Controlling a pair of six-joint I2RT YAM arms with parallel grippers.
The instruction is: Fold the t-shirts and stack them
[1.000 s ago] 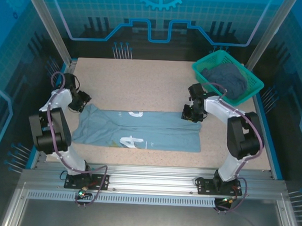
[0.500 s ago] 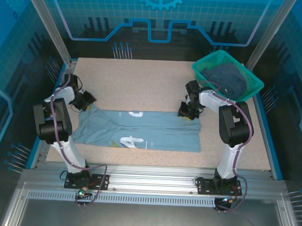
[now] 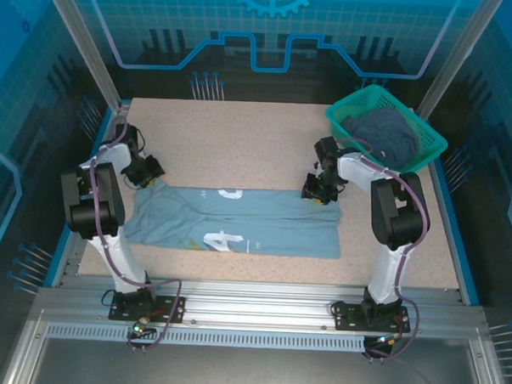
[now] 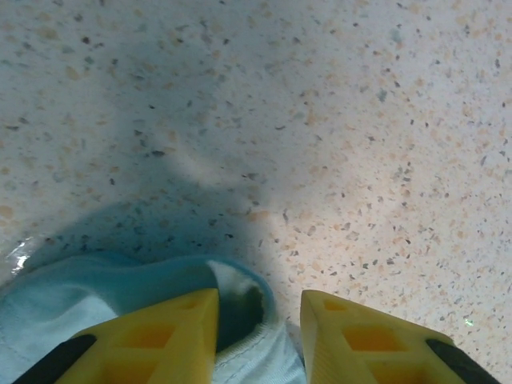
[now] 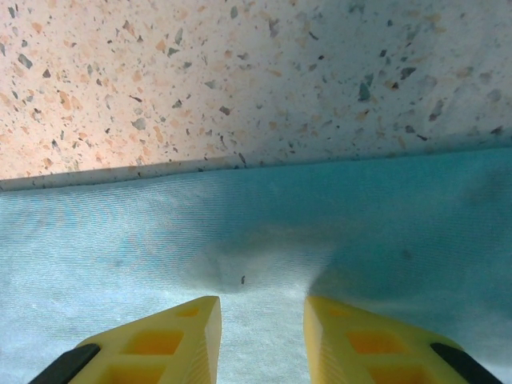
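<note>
A pale blue-grey t-shirt [image 3: 238, 218] with white lettering lies folded into a long strip across the table. My left gripper [image 3: 151, 172] is at its far left corner. In the left wrist view the yellow fingers [image 4: 260, 300] stand a little apart, with the shirt's curled hem [image 4: 240, 336] between them. My right gripper [image 3: 317, 190] is at the far right corner. Its fingers [image 5: 262, 304] are open and rest on the cloth [image 5: 240, 232], which puckers just ahead of them. A darker slate t-shirt [image 3: 384, 134] lies crumpled in the basket.
The teal-green mesh basket [image 3: 355, 98] stands at the back right corner of the speckled table [image 3: 241, 140], just behind my right arm. Metal frame posts rise at both back corners. Bare tabletop lies behind the shirt.
Both grippers have lowered at the shirt's far corners. The left one has narrowed around the hem; the right arm has held still over the last half second.
</note>
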